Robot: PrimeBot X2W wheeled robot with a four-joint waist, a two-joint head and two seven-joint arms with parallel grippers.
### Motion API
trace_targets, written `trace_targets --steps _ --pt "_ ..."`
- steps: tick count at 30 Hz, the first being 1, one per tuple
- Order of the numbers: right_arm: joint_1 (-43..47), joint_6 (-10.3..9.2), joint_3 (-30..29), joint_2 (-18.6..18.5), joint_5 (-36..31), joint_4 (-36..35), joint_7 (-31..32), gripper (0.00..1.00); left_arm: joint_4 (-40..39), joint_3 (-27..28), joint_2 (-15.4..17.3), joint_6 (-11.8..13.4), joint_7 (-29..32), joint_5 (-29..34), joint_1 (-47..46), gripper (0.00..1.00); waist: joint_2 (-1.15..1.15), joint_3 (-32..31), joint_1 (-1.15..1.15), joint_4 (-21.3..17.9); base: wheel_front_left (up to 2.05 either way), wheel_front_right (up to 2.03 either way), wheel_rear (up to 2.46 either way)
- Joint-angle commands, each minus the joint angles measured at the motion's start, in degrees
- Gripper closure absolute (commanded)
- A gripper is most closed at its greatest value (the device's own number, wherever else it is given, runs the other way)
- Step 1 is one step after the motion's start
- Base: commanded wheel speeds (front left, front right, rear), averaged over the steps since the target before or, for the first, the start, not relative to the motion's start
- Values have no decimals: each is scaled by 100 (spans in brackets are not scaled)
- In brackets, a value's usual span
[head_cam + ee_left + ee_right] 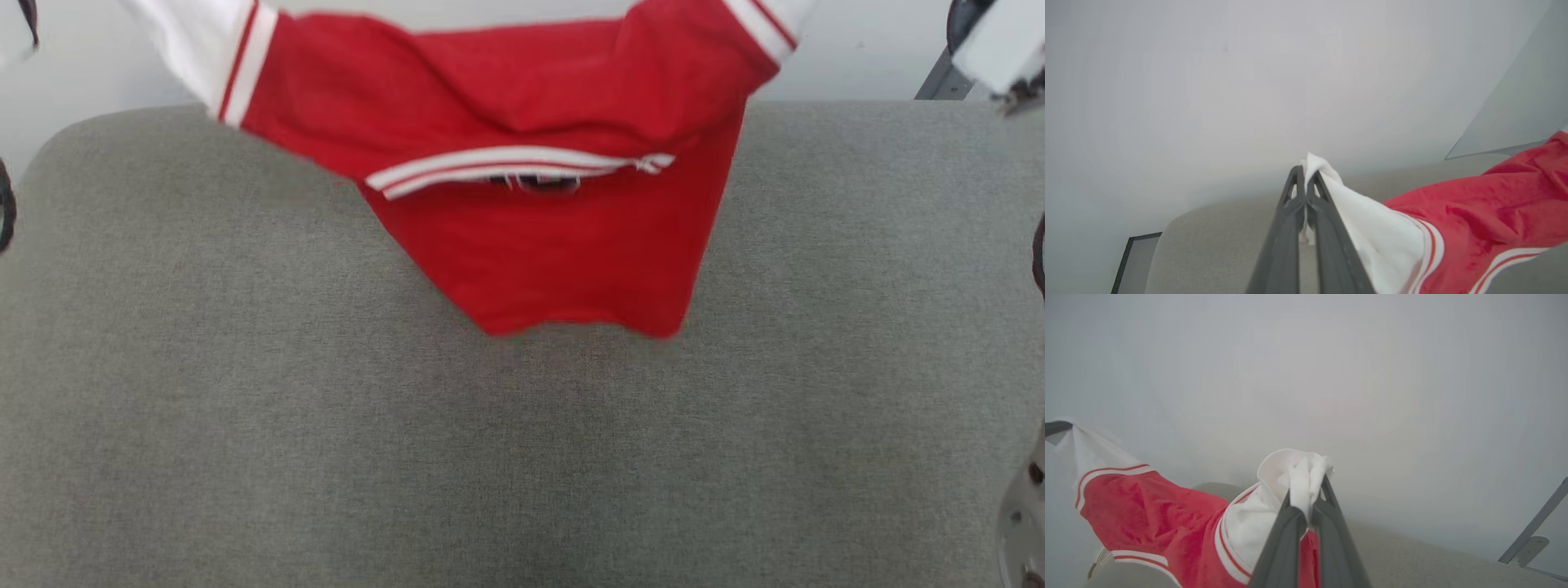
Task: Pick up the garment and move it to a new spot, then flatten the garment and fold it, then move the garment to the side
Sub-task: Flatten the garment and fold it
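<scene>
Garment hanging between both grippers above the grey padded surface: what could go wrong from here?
1. The left gripper pinches only a small white tip of the garment, which may slip out.
2. The right gripper holds a bunched wad of white fabric, so it may release unevenly.
3. The garment hangs doubled over, its striped hem crossing the middle, so it may land creased on the grey padded surface.

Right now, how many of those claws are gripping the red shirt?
2. The left gripper pinches one white sleeve end of the shirt; the right gripper pinches the other. The shirt hangs between them over the grey cushion.
</scene>
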Motion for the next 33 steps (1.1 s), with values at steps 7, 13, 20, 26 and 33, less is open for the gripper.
trace_targets --steps 7,13,20,26,33 --pt "-462 0 111 106 -454 588 -889 100 438 -190 -234 -289 -673 345 -542 100 0 137 0 26 0 0 0" --pt "-1040 0 219 170 -1106 1488 -2131 100 1106 -364 -475 -490 -1698 681 -1103 100 0 464 0 38 0 0 0" --pt "-2266 0 416 202 -2458 3026 -4749 100 2196 -672 -721 -599 -3803 1246 -2345 100 0 1107 0 76 0 0 0" --pt "-2697 0 370 284 -3369 3851 -6064 100 2655 -1006 -829 -596 -5072 1197 -2614 100 0 1350 0 154 0 0 0" --pt "-2356 0 714 273 -3328 4784 -6131 100 3094 -1629 -756 -598 -5557 688 -1943 100 0 1432 0 211 0 0 0"
